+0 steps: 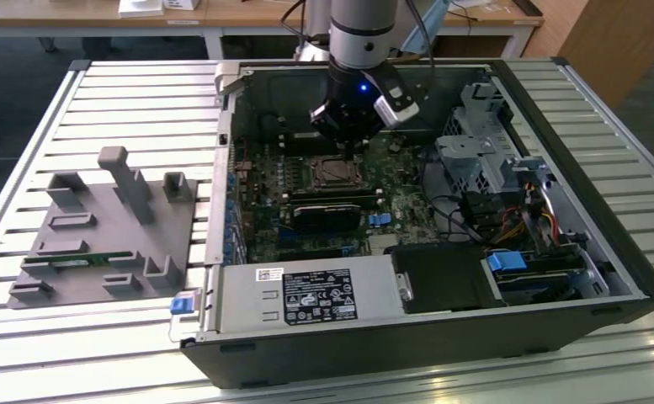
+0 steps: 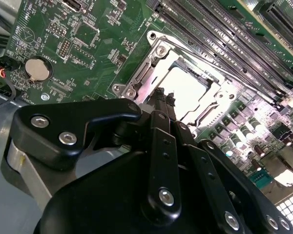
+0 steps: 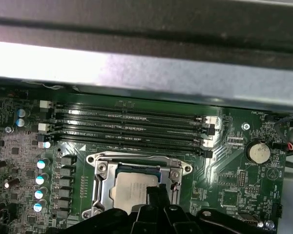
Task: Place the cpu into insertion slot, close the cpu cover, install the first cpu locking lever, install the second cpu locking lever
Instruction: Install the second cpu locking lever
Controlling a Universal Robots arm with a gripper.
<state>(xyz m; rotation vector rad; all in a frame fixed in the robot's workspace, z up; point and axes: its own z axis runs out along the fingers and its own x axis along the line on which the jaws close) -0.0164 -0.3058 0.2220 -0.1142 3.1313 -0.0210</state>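
The black multi-link gripper [image 2: 164, 97] hangs just above the small square socket with a silvery metal rim, the insertion slot [image 2: 136, 73], its two slim black fingers [image 2: 159, 95] drawn close together with at most a sliver between them and nothing visibly clamped in them. Their tips sit over the near edge of the flat square chip with a dull silver-grey metal top, the cpu [image 2: 185, 90], which lies flat inside the slot in both wrist views; whether they touch it cannot be told. The thin silvery metal frame plate, the cpu cover [image 3: 172, 176], surrounds the chip, its window leaving the chip top exposed. Beside the socket run long narrow black memory slots [image 3: 132, 127] on the green motherboard [image 3: 234, 195], near a round silver coin battery [image 3: 258, 152]. In the exterior view the arm reaches into the open black computer case [image 1: 439, 337], resting on a slatted metal table [image 1: 135, 93] beside a grey fixture block [image 1: 108, 231].
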